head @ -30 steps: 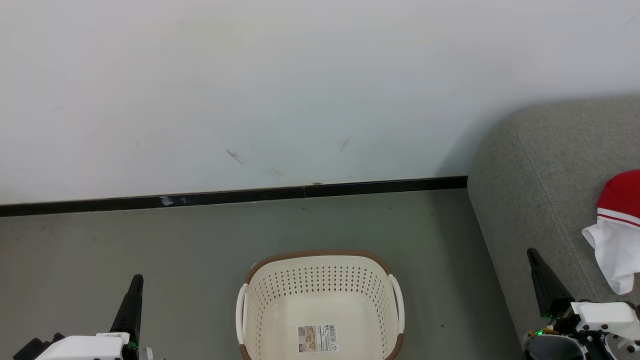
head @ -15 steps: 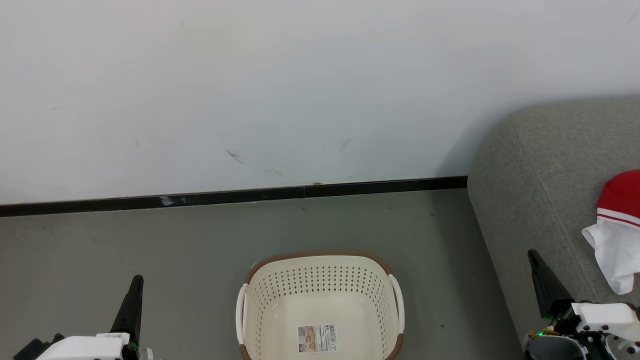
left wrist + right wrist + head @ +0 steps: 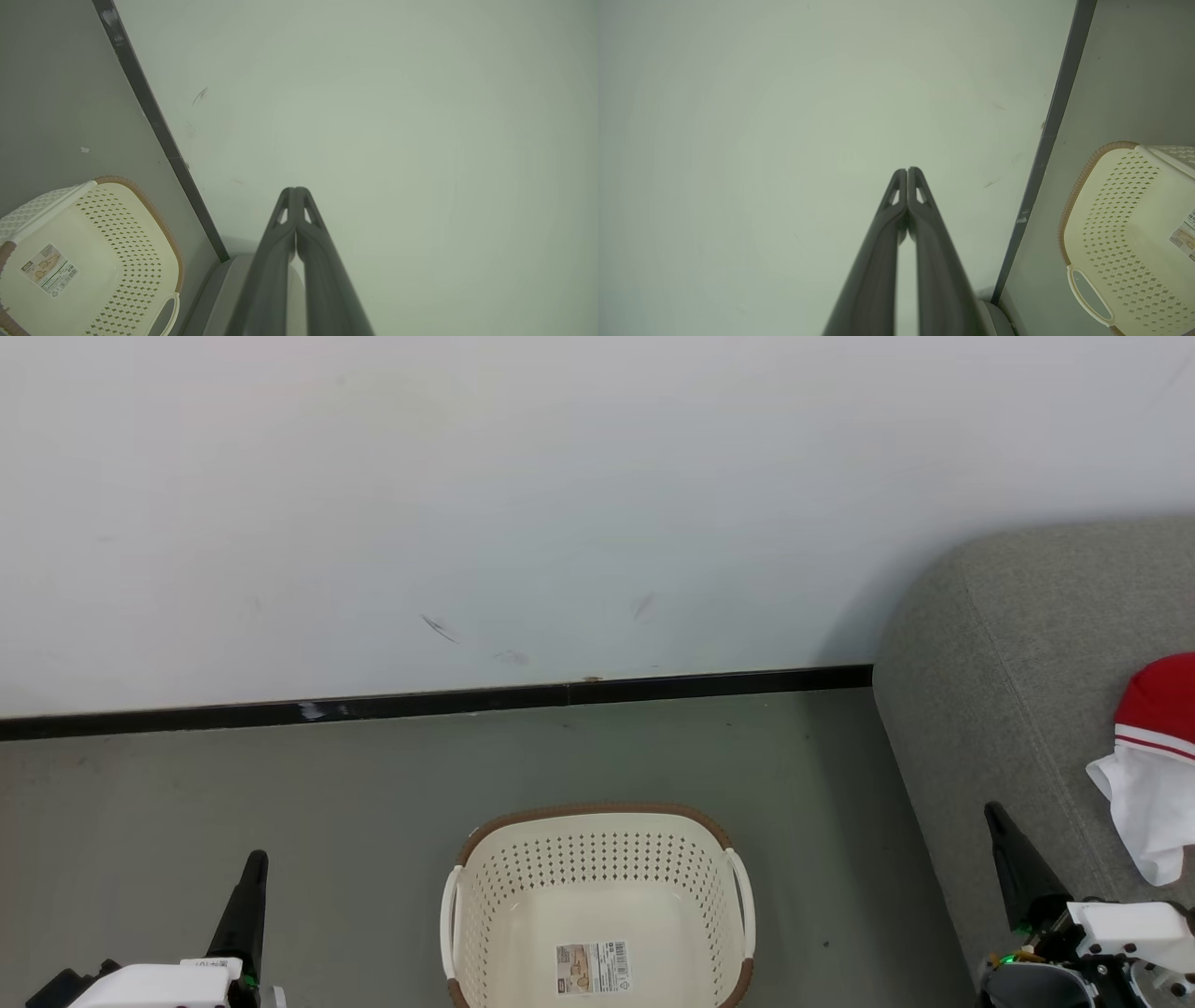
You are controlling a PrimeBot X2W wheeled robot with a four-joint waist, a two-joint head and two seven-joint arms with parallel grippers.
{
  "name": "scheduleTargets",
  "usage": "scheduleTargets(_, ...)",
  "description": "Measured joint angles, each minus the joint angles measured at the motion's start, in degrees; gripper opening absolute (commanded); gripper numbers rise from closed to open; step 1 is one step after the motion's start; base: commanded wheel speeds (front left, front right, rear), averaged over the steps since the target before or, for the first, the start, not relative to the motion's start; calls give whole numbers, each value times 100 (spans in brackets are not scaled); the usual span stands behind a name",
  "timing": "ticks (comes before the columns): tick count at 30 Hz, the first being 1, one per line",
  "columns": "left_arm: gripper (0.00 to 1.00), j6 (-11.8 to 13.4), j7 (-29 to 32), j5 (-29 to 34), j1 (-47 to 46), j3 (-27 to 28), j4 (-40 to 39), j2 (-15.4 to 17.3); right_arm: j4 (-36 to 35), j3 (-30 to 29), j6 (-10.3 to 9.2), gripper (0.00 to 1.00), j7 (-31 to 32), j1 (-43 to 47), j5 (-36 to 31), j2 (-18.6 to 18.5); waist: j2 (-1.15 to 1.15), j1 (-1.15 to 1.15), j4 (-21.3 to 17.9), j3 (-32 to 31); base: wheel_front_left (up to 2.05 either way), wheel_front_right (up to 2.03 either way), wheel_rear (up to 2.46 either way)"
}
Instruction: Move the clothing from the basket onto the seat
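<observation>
Low in the middle of the head view, basket (image 3: 597, 859): cream, perforated, brown rim, standing on the floor (image 3: 280, 784) with no garment inside; its lower edge is cut off by the frame.
Basket bottom, sticker (image 3: 593, 968): barcode label lying flat on the bare bottom, also seen in the left wrist view (image 3: 49, 269).
Right side of the head view, seat (image 3: 1018, 644): grey woven sofa with a rounded corner, set against the wall, well apart from the basket.
Right edge of the head view, clothing (image 3: 1153, 765): a red part above, a thin red-and-white stripe, a crumpled white part below; it lies on the seat and runs out of the frame.
Lower left of the head view, left gripper (image 3: 254, 863): fingers pressed together and pointing up the frame, nothing between them; its wrist view (image 3: 295, 191) shows the tips touching.
Lower right of the head view, right gripper (image 3: 994, 812): fingers likewise pressed together and empty, in front of the seat's side; tips touching in its wrist view (image 3: 907, 171).
Upper half of the head view, wall (image 3: 560, 504): pale, with a few dark scuffs.
Across the middle, baseboard (image 3: 467, 700): black strip where the wall meets the floor.
</observation>
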Motion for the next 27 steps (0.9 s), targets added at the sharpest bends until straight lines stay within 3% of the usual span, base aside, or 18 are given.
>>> scheduleTargets(27, 0, -36, 0, 0, -3, 1, 12, -1, 8, -23, 0, 0, 26, -4, 0, 3, 0, -1, 0, 0, 0, 0, 0)
